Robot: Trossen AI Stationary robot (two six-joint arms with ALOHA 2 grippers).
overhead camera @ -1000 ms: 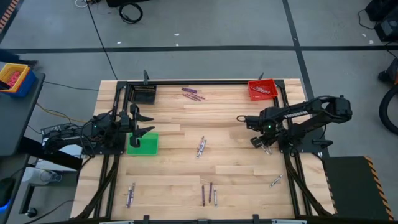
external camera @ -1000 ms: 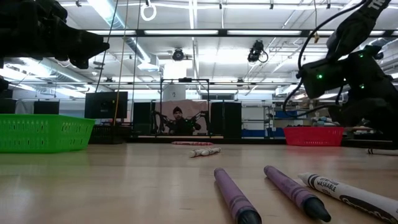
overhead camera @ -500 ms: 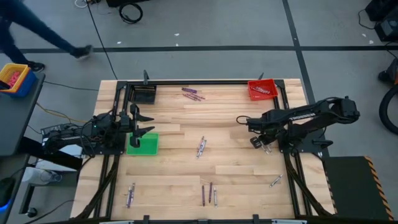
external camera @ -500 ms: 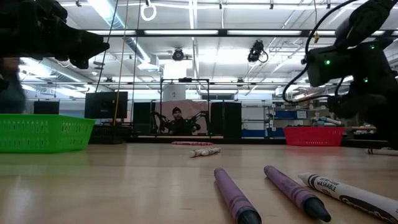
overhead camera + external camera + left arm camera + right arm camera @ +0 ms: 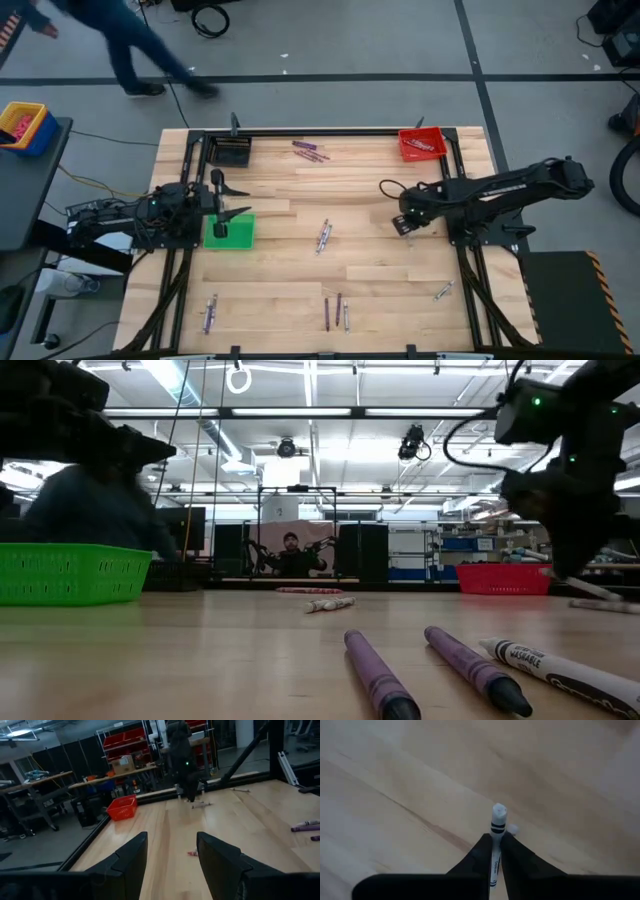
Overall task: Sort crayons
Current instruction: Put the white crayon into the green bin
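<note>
A: Right gripper (image 5: 495, 851) status?
B: Fingers pinched on a white crayon (image 5: 496, 827), which sticks out past the fingertips above bare wooden table (image 5: 370, 200), right of centre.
A: Left gripper (image 5: 228, 200)?
B: Fingers spread, empty, over the green bin (image 5: 230, 231). Other crayons (image 5: 336, 312) lie near the front edge

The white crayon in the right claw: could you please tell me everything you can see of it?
The white crayon is a thin pale stick with a paper-looking wrapper, two dark bands near its blunt flat end and small dark print lower down. The right claw is shut on it, both dark fingers pressing its sides, and its banded end sticks out past the fingertips. It is held over the bare wooden table, right of centre; whether the end touches the wood cannot be told.
</note>
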